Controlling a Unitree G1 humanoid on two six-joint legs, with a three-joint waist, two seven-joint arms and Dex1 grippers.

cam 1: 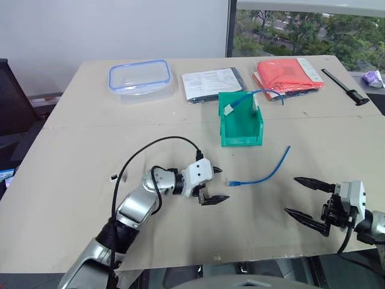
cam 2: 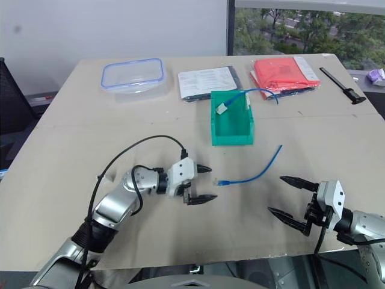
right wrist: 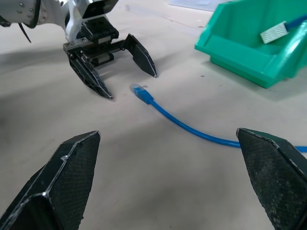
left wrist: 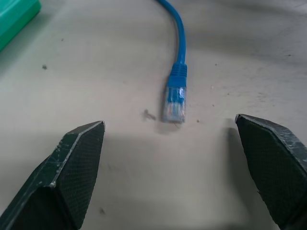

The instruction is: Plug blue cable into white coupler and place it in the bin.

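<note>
Both claws released over the table, a loose blue cable lying between them

The left gripper (cam 1: pixel 218 185) hangs low over the table (cam 1: pixel 72 150) with its fingers spread wide and nothing in them, pointing right at the clear plug of the blue cable (cam 1: pixel 261 174), which lies just beyond its tips; that cable curves away to the far right, flat on the table; the right gripper (cam 1: pixel 301 196) — also spread and empty — sits near the right edge, aimed left toward the same cable; farther off, mid-table, stands the bin (cam 1: pixel 240 123), and inside it rests the white coupler (cam 1: pixel 229 110) joined to a second blue cable (cam 1: pixel 264 93) that trails out over the back wall; beyond lie a clear food box (cam 1: pixel 139 76), a paper booklet (cam 1: pixel 210 83) and an orange packet (cam 1: pixel 287 74).
</note>
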